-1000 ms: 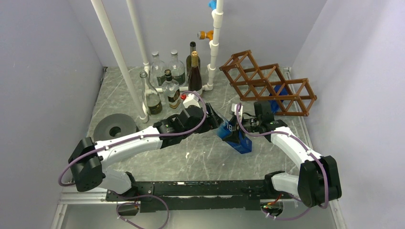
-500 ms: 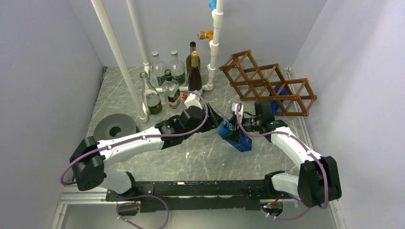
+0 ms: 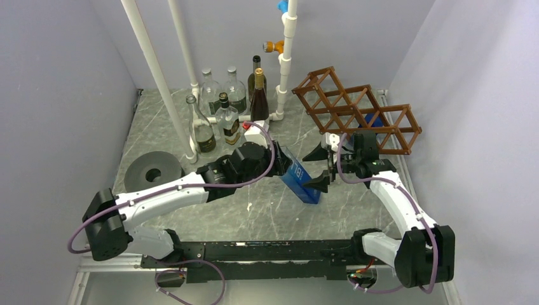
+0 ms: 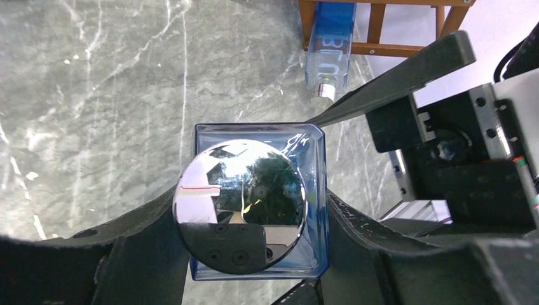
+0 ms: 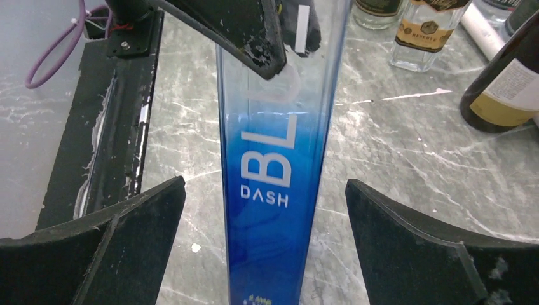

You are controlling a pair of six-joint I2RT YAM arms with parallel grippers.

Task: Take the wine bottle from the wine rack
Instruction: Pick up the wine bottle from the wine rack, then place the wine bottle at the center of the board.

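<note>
The wine bottle (image 3: 301, 181) is a square blue glass bottle with white lettering (image 5: 273, 210) and a chrome cap (image 4: 240, 203). My left gripper (image 3: 285, 165) is shut on its cap end, one finger (image 4: 356, 235) on each side, and holds it slanted over the table. My right gripper (image 3: 318, 168) stands wide open around the bottle's lower part, and its fingers (image 5: 127, 241) are well clear of the glass. The brown wooden wine rack (image 3: 343, 108) lies at the back right. A second blue bottle (image 4: 330, 44) lies in it.
Several glass bottles (image 3: 229, 101) stand at the back left between slanted white pipes (image 3: 156, 76) and an upright pipe (image 3: 287, 57). A grey disc (image 3: 152, 170) lies at the left. The grey walls are close on both sides.
My left gripper closed on the bottle's cap end. My right gripper let go, opened wide and drew back toward the rack. The bottle shifted a little left with the left arm.
</note>
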